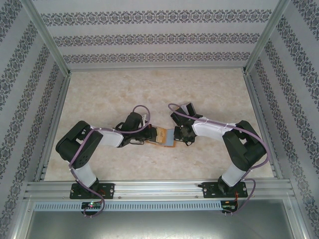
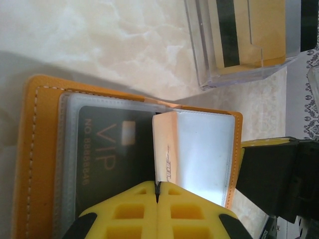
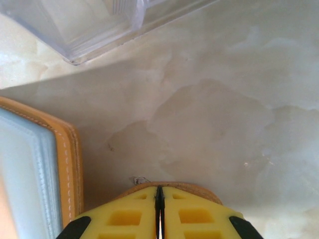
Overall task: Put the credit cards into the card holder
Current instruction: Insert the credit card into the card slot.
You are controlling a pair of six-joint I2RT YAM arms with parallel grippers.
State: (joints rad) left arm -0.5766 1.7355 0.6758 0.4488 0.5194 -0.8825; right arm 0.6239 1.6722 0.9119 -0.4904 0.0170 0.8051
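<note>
Wallet: lies open on table, about mid-way across; orange-tan, stitched edge, grey-clear pockets facing up.
L gripper: at wallet's near edge in its wrist cam; yellow fingers pressed together, pinching the lower edge of a peach card.
Peach card: stands on edge over wallet's middle fold, tilted, w/ lettering along it; top corner at the pocket rim (in the slot or just on it, can't tell).
VIP card: dark, inside the wallet pocket left of the peach card, behind clear film.
R gripper: on wallet's opp. side from L gripper; fingers closed, nipping wallet's rounded tab.
Box: clear plastic, on table just beyond wallet, not touching it.
Boxed card: orange-yellow w/ black stripe, leaning inside box.
</note>
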